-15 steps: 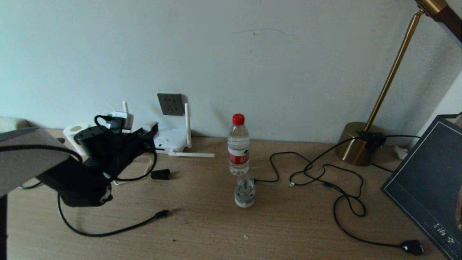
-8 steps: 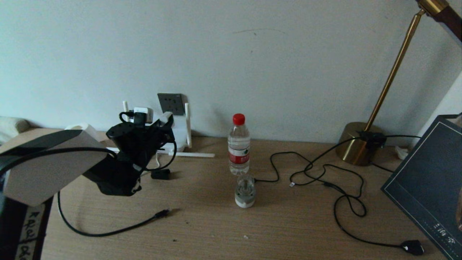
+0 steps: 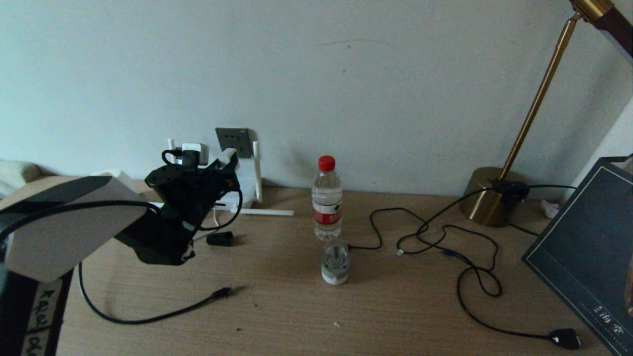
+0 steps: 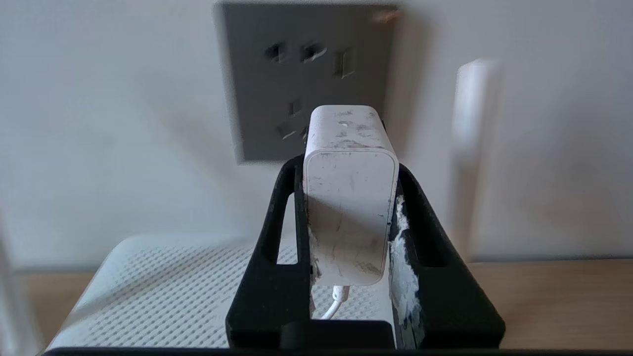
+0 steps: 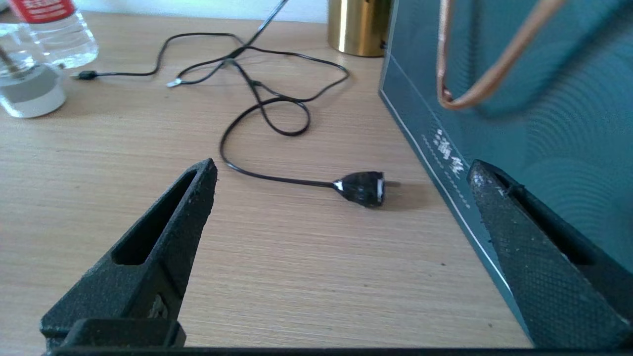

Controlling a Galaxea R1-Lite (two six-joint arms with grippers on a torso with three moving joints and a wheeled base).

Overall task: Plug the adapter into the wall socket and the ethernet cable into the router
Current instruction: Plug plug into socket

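My left gripper is shut on the white adapter, whose thin white cord hangs down behind it. It holds the adapter up just in front of the lower part of the dark grey wall socket, short of the plate. Below lies the white router, with one stick antenna upright beside the socket. The black ethernet cable trails over the table, its small connector lying free. My right gripper hovers open over the table's right side.
A small black block lies near the router. A water bottle and a glass jar stand mid-table. At the right are a brass lamp base, a tangled black cable with a chunky plug and a dark bag.
My left arm has swung right and towards the wall with the adapter, bringing it up in front of the socket; over the last half second it barely shifted.
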